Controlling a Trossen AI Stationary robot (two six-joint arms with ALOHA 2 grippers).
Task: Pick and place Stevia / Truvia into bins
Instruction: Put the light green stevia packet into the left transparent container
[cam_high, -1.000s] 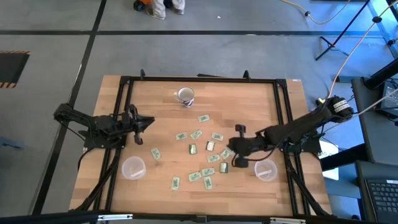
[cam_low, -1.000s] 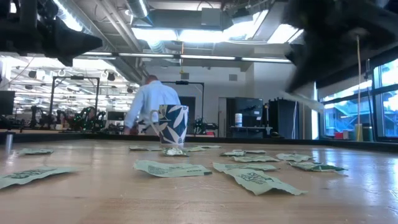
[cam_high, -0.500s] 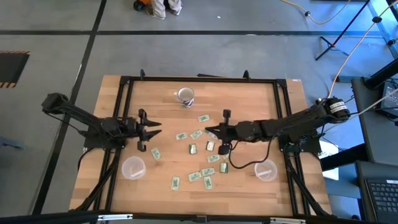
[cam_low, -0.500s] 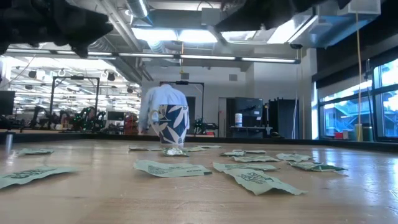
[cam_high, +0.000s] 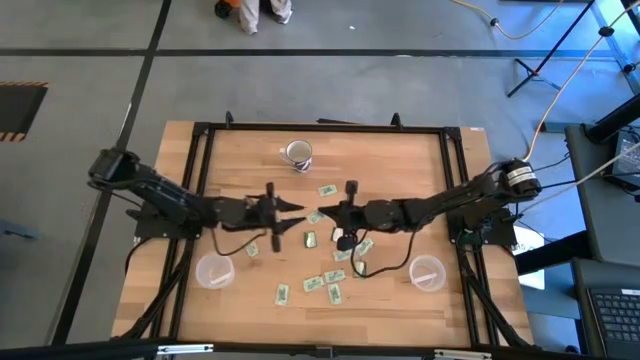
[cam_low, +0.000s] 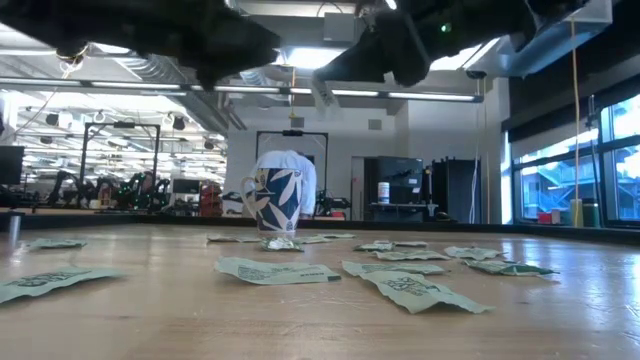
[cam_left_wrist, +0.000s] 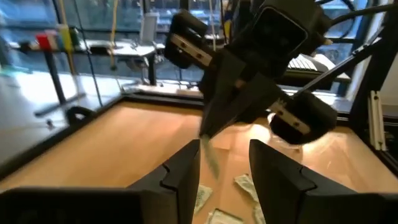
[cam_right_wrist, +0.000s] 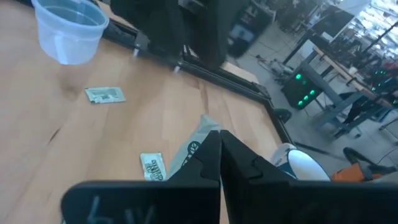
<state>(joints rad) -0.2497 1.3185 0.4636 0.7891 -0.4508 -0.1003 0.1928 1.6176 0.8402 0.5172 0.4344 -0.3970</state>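
Note:
Both arms reach over the table's middle, well above it, tips nearly meeting. My right gripper (cam_high: 322, 213) (cam_right_wrist: 217, 163) is shut on one green-and-white Stevia packet (cam_right_wrist: 196, 144). My left gripper (cam_high: 297, 208) (cam_left_wrist: 224, 163) is open and faces it; its fingers are still short of the hanging packet (cam_left_wrist: 209, 155). Several more packets (cam_high: 336, 236) (cam_low: 277, 270) lie flat on the wood. One clear cup (cam_high: 214, 270) stands near-left, the other (cam_high: 427, 272) near-right. My right gripper pinches the packet between its two shut fingers by one end (cam_right_wrist: 205, 152). Its fingers (cam_left_wrist: 231, 102) slant down from the table's right side. The packet is lifted clear; its free end (cam_left_wrist: 211, 163) hangs below the fingertips, beyond my left gripper's fingertips.
A white mug with a leaf pattern (cam_high: 297, 152) (cam_low: 273, 200) stands near the far edge. A black frame (cam_high: 320, 127) runs round the table. A person bends over in the room behind the mug (cam_low: 287, 170). Bare wood lies along the far left and right sides.
My right gripper has risen from beside the near-right cup and swung toward the table's left, to the middle, carrying the packet. My left gripper has reached toward the table's right, until the two tips nearly meet.

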